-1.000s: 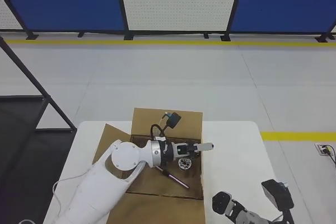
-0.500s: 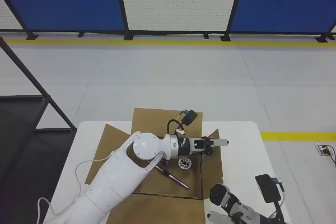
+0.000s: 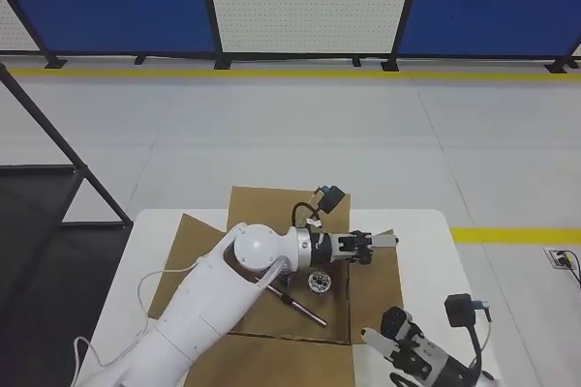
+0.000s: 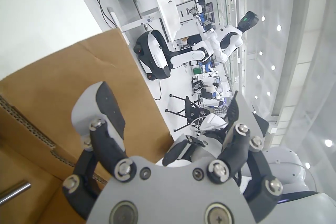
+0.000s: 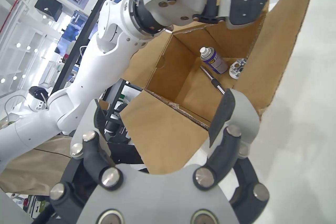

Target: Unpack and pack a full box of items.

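Observation:
An open cardboard box (image 3: 271, 208) stands on the white table (image 3: 426, 261). Inside lie a metal disc (image 3: 319, 282) and a thin metal rod (image 3: 300, 308). The right wrist view also shows a blue-labelled spray can (image 5: 212, 59) beside the disc (image 5: 237, 67) and rod (image 5: 214, 79). My left gripper (image 3: 373, 247) is open at the box's right flap (image 4: 78, 72), which stands raised, with one finger pad (image 5: 246, 3) on its inner side. My right gripper (image 3: 397, 343) is open and empty, well above the table near the box's front right corner.
The box's other flaps are folded outward, the front one (image 3: 281, 363) lying over the table's near edge. Bare table lies to the right of the box. A black frame (image 3: 39, 126) stands off the table's left side.
My left gripper has swung right from over the box's inside to its right flap, and that flap has tipped outward. My right gripper has shifted left, closer to the box.

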